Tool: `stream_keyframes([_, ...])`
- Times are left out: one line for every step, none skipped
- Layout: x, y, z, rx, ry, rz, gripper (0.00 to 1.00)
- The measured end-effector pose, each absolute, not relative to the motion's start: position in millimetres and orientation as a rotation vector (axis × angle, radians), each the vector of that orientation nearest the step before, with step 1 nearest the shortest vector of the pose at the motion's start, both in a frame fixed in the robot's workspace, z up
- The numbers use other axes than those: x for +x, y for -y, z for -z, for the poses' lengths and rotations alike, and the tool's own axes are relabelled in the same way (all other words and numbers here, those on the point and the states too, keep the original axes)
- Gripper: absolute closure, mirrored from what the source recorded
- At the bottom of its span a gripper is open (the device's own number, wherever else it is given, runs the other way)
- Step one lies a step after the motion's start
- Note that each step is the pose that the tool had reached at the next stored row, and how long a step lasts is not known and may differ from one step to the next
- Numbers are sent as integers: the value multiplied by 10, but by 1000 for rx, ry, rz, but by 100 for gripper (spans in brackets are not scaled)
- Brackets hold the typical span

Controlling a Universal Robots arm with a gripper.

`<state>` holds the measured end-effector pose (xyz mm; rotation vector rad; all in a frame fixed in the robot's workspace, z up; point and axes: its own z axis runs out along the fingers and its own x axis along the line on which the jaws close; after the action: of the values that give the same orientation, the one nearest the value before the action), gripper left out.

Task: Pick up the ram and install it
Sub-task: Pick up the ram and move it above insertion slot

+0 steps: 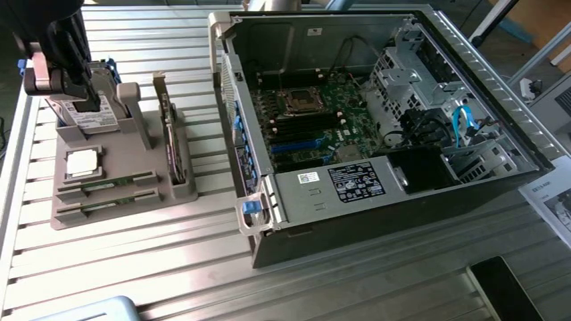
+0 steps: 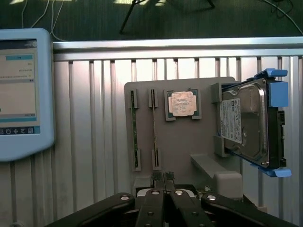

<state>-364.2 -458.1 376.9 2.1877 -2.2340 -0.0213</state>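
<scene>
the tool [image 2: 164, 182] hangs high above the ram end of the grey holder [image 2: 184, 142] on the desk [image 1: 178, 267], its fingertips pinched together on nothing. the ram [image 2: 154, 130] stands on edge in its slot beside a twin stick [image 2: 134, 130], at that same end beside the processor chip [image 1: 82, 162], well below the tool. to my eye a good grab needs the tips opened across the thin edge, centred mid-length, dropping straight so the twin isn't nudged.

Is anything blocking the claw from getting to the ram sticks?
Nothing visible. The claw hangs above the gray holder, and both ram sticks lie uncovered in their slots. The hard drive stands off to one side.
</scene>
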Motion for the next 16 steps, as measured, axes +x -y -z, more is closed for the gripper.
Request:
stream_keyframes([-3642,4581,-3769,2188,2234,21,89])
stream_keyframes([-3642,4581,-3769,2188,2234,21,89])
stream_keyframes([-3642,4582,-3769,2188,2234,21,89])
stream_keyframes([-3642,4581,-3768,2188,2234,21,89])
stream_keyframes([-3642,4582,-3769,2188,2234,21,89])
stream_keyframes([-3642,4581,-3769,2188,2234,21,89])
stream_keyframes([-3642,4581,-3769,2188,2234,21,89])
stream_keyframes([-3642,4581,-3769,2188,2234,21,89])
stream_keyframes([-3642,4582,-3769,2188,2234,21,89])
stream_keyframes([-3642,4581,-3769,2188,2234,21,89])
stream_keyframes([-3642,4582,-3769,2188,2234,21,83])
stream_keyframes([-3642,4581,-3769,2188,2234,21,83])
stream_keyframes([-3642,4582,-3768,2188,2234,21,76])
stream_keyframes([-3642,4582,-3769,2188,2234,21,76])
stream_keyframes([-3642,4582,-3769,2188,2234,21,76])
stream_keyframes([-3642,4581,-3768,2188,2234,21,76])
